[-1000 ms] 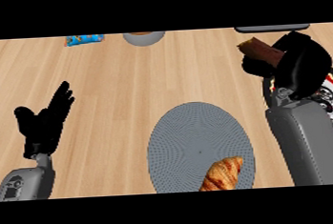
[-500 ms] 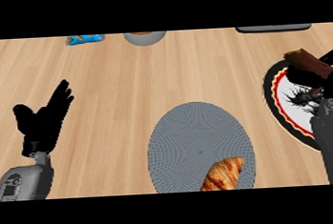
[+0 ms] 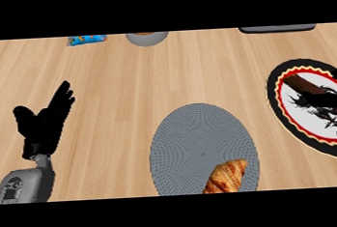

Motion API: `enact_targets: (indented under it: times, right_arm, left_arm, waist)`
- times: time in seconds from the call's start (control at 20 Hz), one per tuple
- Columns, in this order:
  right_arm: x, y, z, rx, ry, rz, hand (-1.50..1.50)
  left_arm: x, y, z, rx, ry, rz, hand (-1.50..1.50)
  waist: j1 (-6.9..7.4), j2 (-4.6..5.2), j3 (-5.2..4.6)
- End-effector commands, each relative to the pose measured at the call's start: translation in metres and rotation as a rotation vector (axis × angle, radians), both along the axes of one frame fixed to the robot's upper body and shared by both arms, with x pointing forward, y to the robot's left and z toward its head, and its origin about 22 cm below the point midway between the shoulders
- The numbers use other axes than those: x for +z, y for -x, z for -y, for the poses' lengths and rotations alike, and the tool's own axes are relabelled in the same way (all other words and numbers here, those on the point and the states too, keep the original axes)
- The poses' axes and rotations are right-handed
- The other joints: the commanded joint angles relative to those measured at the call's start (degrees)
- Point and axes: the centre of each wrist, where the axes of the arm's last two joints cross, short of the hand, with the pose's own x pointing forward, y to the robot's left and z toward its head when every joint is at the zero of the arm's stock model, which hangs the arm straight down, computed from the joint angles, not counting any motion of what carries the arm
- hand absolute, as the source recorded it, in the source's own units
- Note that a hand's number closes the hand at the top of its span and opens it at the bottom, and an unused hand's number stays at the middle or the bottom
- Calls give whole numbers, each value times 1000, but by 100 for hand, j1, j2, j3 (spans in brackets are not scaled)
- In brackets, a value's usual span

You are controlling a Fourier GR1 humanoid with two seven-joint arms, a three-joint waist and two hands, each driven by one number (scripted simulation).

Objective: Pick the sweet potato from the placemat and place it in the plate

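Change: the right hand (image 3: 322, 100) has come down and towards the counter's right edge since a second ago; its grey forearm no longer covers the plate (image 3: 273, 91), which now shows most of its red and black rim

Sweet potato: the dark reddish sweet potato (image 3: 303, 84) lies at a slant over the plate's white middle, at the far side of the hand and touching it

Right hand state: it is black against the plate and partly cut off by the view's right edge; whether it is clamped on the sweet potato or has let go cannot be told

Left hand: the left hand (image 3: 47, 122) rests open and upright near the counter's left edge, holding nothing

Placemat: the grey oval placemat (image 3: 201, 142) lies at the middle of the counter's near edge, carrying only a croissant (image 3: 228, 176)

Meaning: the carry looks finished and the sweet potato seems to be at its goal; what is likely left is to release it and lift the hand clear
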Motion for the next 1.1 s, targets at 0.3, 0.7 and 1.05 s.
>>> enact_targets:
  times: [0.3,0.7,1.05]
  right_arm:
    - [25,0,9,188,86,338,-150]
    - [66,21,-14,203,-210,619,-150]
    - [52,59,19,251,-480,608,-150]
  left_arm:
    - [3,1,-5,-10,-7,3,0]
    - [-11,6,-2,19,-3,-11,0]
    - [0,2,3,17,6,0,0]
  waist:
    - [8,-9,0]
    - [-85,-29,-7]
    - [-61,-18,-3]
